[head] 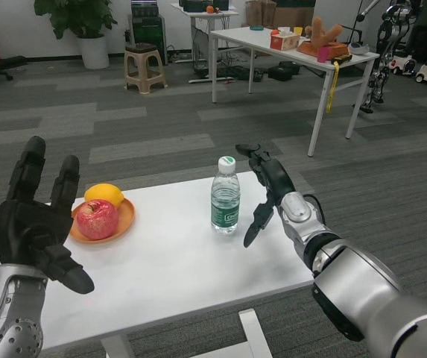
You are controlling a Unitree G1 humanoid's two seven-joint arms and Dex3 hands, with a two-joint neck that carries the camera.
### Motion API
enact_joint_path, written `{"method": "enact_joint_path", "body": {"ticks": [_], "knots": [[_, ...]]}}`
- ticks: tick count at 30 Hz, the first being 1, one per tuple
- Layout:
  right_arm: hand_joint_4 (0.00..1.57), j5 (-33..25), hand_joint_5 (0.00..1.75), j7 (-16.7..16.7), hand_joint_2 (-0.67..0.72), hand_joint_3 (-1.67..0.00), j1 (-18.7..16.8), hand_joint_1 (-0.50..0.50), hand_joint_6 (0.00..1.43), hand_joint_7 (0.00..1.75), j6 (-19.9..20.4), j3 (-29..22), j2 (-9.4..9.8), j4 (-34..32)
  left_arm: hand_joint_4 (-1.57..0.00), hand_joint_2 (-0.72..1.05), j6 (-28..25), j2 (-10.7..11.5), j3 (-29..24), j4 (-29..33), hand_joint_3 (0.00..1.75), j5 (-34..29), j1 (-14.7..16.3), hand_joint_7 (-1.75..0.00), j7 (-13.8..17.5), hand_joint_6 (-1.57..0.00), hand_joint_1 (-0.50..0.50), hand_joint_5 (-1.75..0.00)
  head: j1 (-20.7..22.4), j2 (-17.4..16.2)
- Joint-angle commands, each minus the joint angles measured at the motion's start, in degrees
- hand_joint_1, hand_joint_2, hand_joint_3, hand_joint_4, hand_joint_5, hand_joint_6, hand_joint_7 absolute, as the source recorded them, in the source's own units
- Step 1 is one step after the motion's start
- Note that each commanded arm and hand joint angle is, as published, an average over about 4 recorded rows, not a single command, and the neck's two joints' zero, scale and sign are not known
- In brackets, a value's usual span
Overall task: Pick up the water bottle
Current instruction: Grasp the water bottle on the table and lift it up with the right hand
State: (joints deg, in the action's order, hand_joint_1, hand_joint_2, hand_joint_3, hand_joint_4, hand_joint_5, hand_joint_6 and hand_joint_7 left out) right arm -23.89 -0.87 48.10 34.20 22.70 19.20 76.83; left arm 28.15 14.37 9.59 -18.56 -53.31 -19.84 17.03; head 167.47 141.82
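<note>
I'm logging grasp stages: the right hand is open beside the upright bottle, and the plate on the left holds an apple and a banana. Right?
Not quite. In the head view the orange plate holds a red apple and a lemon, not a banana. The rest stands: the right hand is open beside the upright water bottle.

Apple [97,218], probably lemon [104,195], on plate [126,217].

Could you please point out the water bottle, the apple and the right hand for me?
water bottle [226,203]: head view, on its green label.
apple [96,219]: head view, on its red front.
right hand [267,186]: head view, on the palm, beside the bottle.
</note>
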Motion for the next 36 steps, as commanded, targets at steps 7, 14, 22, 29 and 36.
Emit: {"method": "enact_joint_path", "body": {"ticks": [7,14,22,29,36], "knots": [[0.00,-0.10,0.00,-2.43,0.66,0.00,1.82,-0.46,0.00,0.56,-0.72,3.84,-1.47,2.82,0.00,-0.64,1.11,0.04,0.06,-0.51,0.09,-0.48,-0.29,0.00,0.29,0.00,-0.48,0.00,-0.53,0.39],[0.00,-0.04,0.00,-4.65,0.66,0.00,1.82,-0.46,0.00,0.56,-0.72,7.93,-2.74,3.92,0.00,-0.64,1.11,0.11,0.32,-0.58,0.09,-0.72,-0.20,0.00,0.29,0.00,-0.48,0.00,-1.45,0.32],[0.00,-0.10,0.00,-5.42,0.66,0.00,2.44,-0.46,0.00,0.63,-1.02,11.45,-3.20,4.82,0.00,-0.64,1.11,0.13,0.65,-0.87,0.09,-0.74,-0.37,0.00,0.29,0.00,-0.49,0.00,-2.25,-0.05],[0.01,-0.08,0.00,-5.46,0.66,0.00,2.44,-0.46,0.00,0.63,-1.27,13.58,-3.27,4.82,0.00,-0.64,1.09,0.13,0.85,-0.87,0.09,-0.76,-0.37,0.00,0.22,0.00,-0.49,0.00,-2.66,-0.38],[0.10,-0.10,0.00,-5.15,0.66,0.00,2.44,-0.46,0.00,0.68,-1.42,15.86,-3.29,4.67,0.00,-0.64,1.11,0.13,0.89,-0.82,0.09,-0.83,-0.09,0.00,0.20,0.00,-0.49,0.00,-3.03,-0.86]]}}
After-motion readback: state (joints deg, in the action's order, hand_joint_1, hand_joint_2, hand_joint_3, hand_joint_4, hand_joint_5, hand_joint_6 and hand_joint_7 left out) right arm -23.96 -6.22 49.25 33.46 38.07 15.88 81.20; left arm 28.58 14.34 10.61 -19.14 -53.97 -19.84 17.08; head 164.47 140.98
